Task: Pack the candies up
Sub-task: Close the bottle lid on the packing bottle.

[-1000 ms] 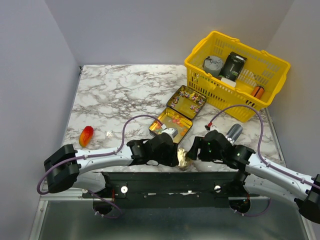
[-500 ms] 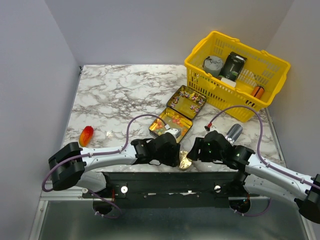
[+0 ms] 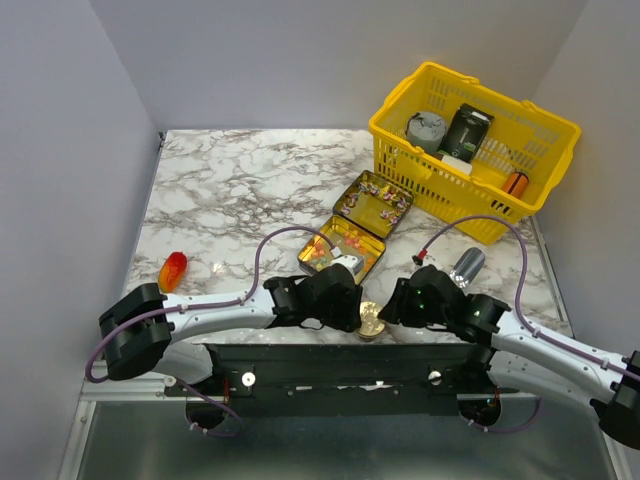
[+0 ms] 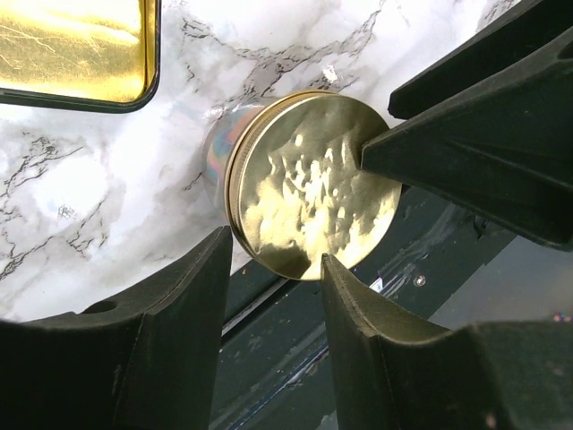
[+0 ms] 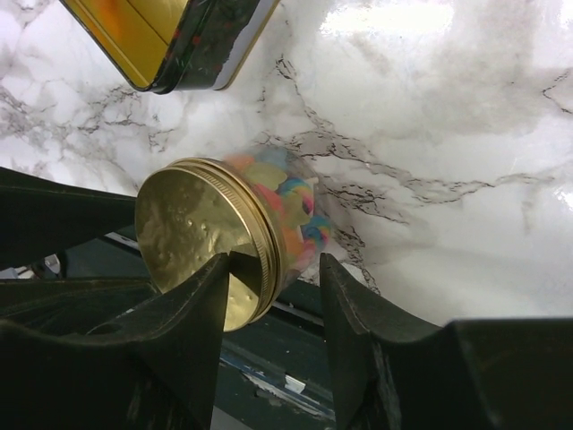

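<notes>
The top camera looks down on the whole bench (image 3: 240, 190) from behind; both wrist cameras face one gold-lidded jar (image 4: 313, 188) closely, from opposite sides.
</notes>
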`<state>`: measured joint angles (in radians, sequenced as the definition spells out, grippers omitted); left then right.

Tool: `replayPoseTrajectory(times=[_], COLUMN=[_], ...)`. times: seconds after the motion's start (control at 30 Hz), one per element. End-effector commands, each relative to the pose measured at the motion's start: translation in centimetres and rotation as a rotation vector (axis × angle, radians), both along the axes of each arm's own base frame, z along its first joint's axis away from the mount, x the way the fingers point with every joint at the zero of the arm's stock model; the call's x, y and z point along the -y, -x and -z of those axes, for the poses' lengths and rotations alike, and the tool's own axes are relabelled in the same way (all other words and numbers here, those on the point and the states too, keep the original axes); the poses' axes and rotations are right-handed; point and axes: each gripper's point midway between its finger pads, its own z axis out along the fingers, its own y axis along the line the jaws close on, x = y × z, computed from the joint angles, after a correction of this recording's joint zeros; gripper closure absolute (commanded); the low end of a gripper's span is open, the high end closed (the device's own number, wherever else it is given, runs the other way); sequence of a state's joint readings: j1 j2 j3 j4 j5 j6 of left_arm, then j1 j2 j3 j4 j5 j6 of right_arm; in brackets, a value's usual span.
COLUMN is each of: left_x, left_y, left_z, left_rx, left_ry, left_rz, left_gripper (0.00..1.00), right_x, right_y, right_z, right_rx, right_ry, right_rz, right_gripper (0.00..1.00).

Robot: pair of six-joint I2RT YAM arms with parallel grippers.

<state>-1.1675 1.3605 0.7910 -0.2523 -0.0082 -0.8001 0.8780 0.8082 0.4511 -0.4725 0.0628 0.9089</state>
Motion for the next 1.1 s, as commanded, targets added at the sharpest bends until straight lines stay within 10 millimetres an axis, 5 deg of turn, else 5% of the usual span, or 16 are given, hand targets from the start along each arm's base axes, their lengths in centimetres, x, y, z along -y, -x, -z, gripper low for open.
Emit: replayPoseTrajectory(times=[0.0,0.7,1.07], left_x=[0.3,-0.9,-1.7], left_y=[-0.4,0.8,-0.1], left_z=[-0.2,4.6,7.2], left_rx=[0.031,-0.03,-0.002], left_ry=[-0.01,-0.059,-0.114], left_rz=[-0.005,-0.019,-0.058], left_gripper=[0.46,0.58,0.64], right_x=[0.7,1.8,1.9], right_y=[0.0,1.0,1.2], right_z=[0.5,3.0,4.6], right_rx=[0.008,-0.048,-0.088], right_ry=[0.017,0.053,0.043], right_rz=[0.032,0.053,0.099], right_gripper=[0.54,0.75,0.82])
